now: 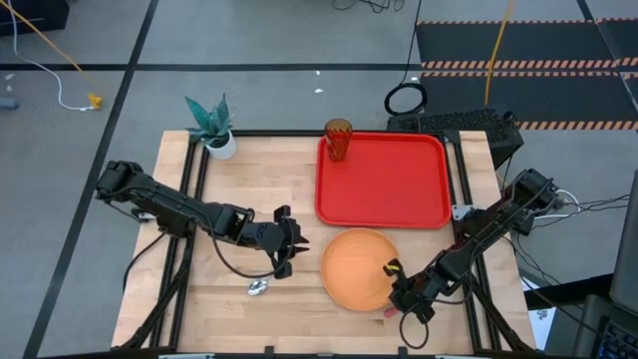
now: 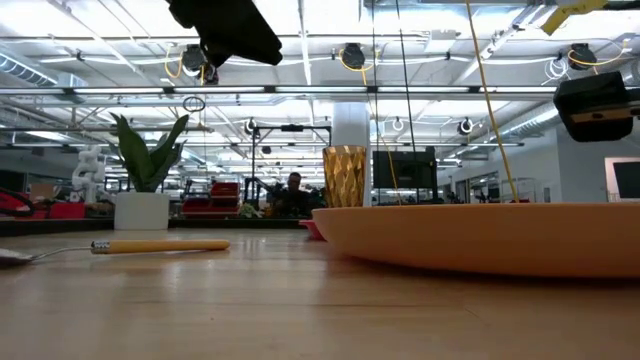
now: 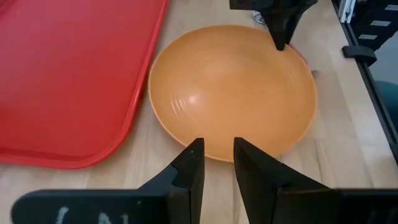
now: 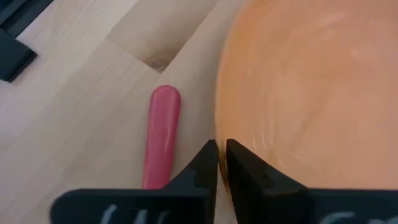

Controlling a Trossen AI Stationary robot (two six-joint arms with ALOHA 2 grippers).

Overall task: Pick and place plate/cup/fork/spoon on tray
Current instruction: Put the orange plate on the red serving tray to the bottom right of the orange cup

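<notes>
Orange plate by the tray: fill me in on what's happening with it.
The right end effector has shut on the plate rim, on the table beside the tray. The cup stands in the tray. The fork lies beside the plate. The left end effector waits above the spoon.

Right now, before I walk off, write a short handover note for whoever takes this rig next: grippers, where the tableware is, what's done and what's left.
Right gripper: shut on the plate rim, at the plate's edge nearest the table's front right.
Left gripper: empty, fingers slightly apart, hovering left of the plate.
Cup: upright on the tray, far left corner.
Plate: on the table just in front of the tray.
Fork: on the table beside the plate, by the right gripper.
Spoon: on the table below the left gripper.
Done: cup. Left: plate, fork, spoon.
</notes>
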